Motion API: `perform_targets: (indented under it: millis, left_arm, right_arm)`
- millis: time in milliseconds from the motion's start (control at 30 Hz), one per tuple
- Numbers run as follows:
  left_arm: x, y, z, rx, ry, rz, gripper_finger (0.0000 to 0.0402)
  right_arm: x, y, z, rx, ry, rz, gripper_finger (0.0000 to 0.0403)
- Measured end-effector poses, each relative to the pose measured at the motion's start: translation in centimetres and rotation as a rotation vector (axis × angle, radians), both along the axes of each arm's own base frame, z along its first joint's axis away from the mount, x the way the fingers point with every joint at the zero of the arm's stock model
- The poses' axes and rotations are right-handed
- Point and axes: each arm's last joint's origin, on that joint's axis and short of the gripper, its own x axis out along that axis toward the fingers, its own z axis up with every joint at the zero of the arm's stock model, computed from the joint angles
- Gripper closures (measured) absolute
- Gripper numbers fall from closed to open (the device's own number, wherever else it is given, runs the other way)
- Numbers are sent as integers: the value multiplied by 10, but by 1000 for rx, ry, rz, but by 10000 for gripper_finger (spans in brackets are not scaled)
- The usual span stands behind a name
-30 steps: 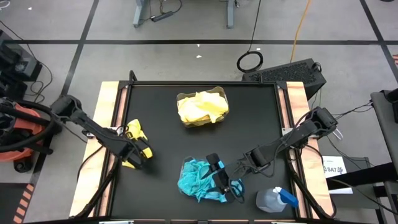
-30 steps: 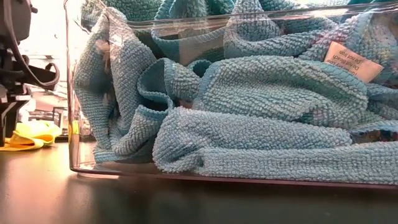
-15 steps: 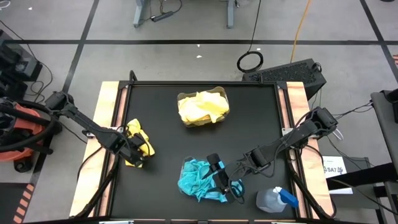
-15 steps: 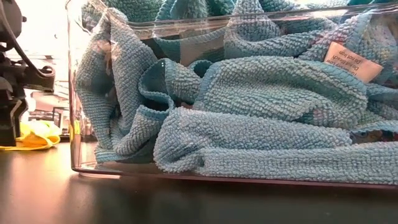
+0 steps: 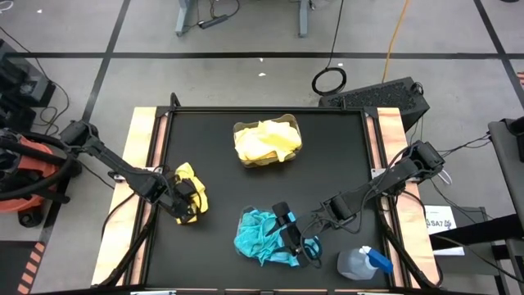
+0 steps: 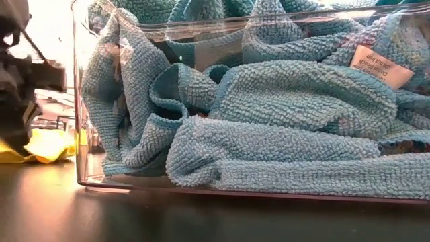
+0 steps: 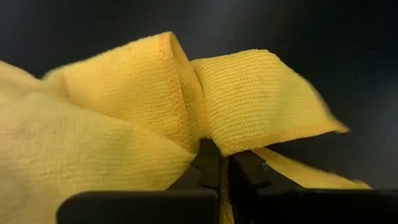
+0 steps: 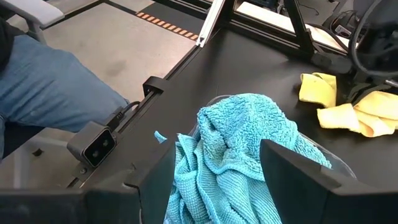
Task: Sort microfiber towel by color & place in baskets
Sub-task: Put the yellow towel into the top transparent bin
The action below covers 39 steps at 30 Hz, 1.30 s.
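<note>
- The left gripper [image 5: 185, 205] sits low at the left side of the table [image 5: 327, 164], its fingers pinched tight together on a fold of the loose yellow towel [image 5: 190, 190]; in the left wrist view the yellow cloth [image 7: 155, 106] bunches up right at the fingertips [image 7: 208, 163].
- Only a small ridge of cloth seems to be caught. If the arm lifts quickly, I judge that the fold could slip out and the towel drop back onto the table.
- Most of the towel lies spread beside and behind the gripper, touching the table. On the way it could drag, unfold and hang low, then catch on the rim of the far basket [image 5: 267, 143].
- That far basket, at the middle of the table's far side, is already heaped with yellow towels [image 5: 270, 139]. A new one laid on top might slide off the pile or hang over the edge.
- The near basket [image 5: 270, 239] holds the blue towels [image 6: 269, 107], which rise above its rim. The right gripper [image 5: 300, 239] hovers right over it with its fingers wide apart and nothing between them.
- The spray bottle [image 5: 364, 264] stands at the near right corner, just beside the right arm, which could knock it over if it swings that way.
- The yellow towel's path to the far basket passes well to the left of the right arm, so a clash looks unlikely.
</note>
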Motion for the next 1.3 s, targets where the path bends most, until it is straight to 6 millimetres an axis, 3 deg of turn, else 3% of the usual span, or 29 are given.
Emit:
perform_targets:
  millis: [400, 800, 1033, 1300]
  left_arm:
    - [38, -16, 84, 232, -326, -177, 393]
    - [60, -28, 161, 473, -627, -391, 394]
    - [65, -31, 183, 577, -740, -473, 394]
    - [73, -34, 190, 621, -814, -560, 394]
  right_arm:
    - [2, -9, 2, -126, -58, -150, 177]
    - [18, -46, 4, -158, -72, -260, 153]
    - [27, -73, 6, -164, -83, -335, 126]
    - [37, -92, 17, -134, -201, -395, 117]
